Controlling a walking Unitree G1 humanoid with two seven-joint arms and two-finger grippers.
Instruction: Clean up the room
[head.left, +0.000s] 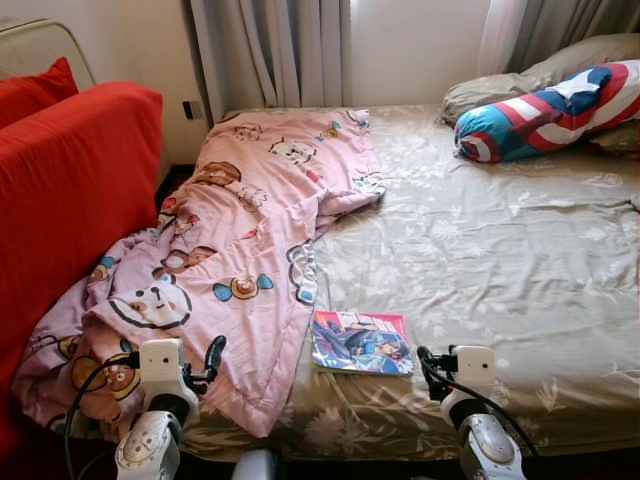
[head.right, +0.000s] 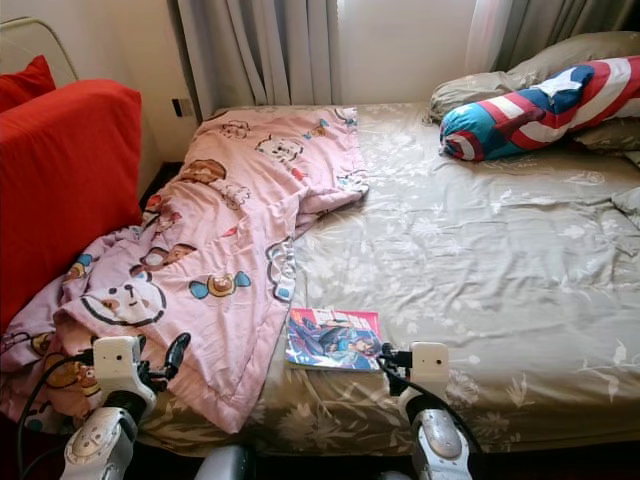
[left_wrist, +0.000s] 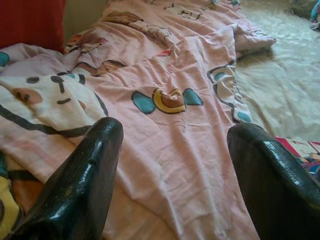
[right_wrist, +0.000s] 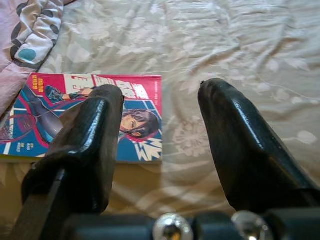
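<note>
Bed (head.left: 520, 250): covered with a beige floral sheet. Pink cartoon-print blanket (head.left: 240, 250): spread crumpled along the bed's left side, its lower end draped over the edge beside the red sofa (head.left: 70, 190). Comic book (head.left: 362, 342): laid flat near the front edge, just beside the blanket. Striped star-print bolster (head.left: 550, 110): placed against the pillows at the far right. Left gripper (left_wrist: 170, 165): held over the blanket, jaws wide apart, nothing grasped. Right gripper (right_wrist: 160, 135): held just right of the comic book, jaws wide apart, nothing grasped.
</note>
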